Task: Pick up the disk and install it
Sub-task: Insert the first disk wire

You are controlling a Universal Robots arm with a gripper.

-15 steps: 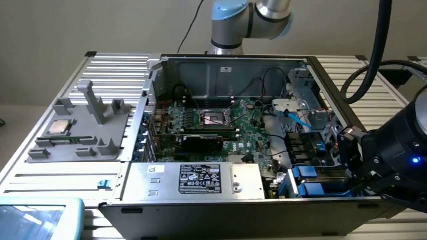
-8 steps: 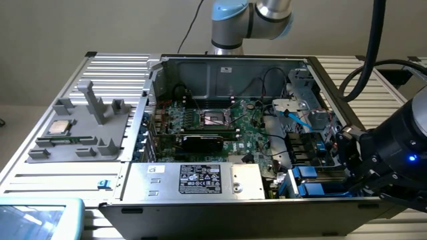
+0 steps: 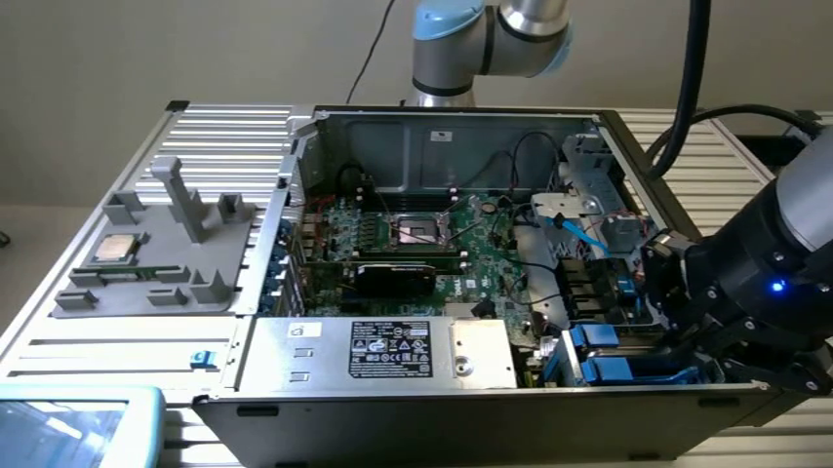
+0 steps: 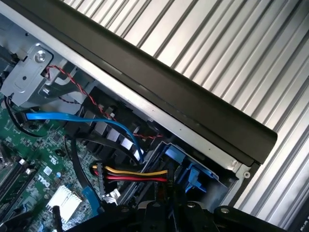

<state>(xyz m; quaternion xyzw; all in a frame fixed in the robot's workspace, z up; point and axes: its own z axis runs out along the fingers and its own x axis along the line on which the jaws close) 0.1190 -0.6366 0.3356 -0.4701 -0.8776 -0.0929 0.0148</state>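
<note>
The open computer case (image 3: 430,122) lies on its side on the slatted table. My gripper (image 3: 684,351) reaches down into the drive bay at the case's corner on the exterior view's right, its tip hidden behind the black wrist body (image 3: 768,283). Directly under it sits a bright blue plastic bracket (image 3: 638,370), which I take for the disk's; the disk's grey metal face is hidden. A second blue-bracketed unit (image 3: 602,334) sits just beside it. In the wrist view the blue bracket (image 4: 193,176) lies inside the case rim, just beyond the dark gripper base (image 4: 166,212).
A yellow-red-black power cable (image 4: 135,173) and a blue data cable (image 4: 87,118) run close to the bay. The motherboard (image 3: 430,244), graphics card (image 3: 404,275) and labelled power supply (image 3: 377,351) occupy the case. A grey fixture (image 3: 163,253) holding a processor chip (image 3: 117,249) stands at the exterior view's left.
</note>
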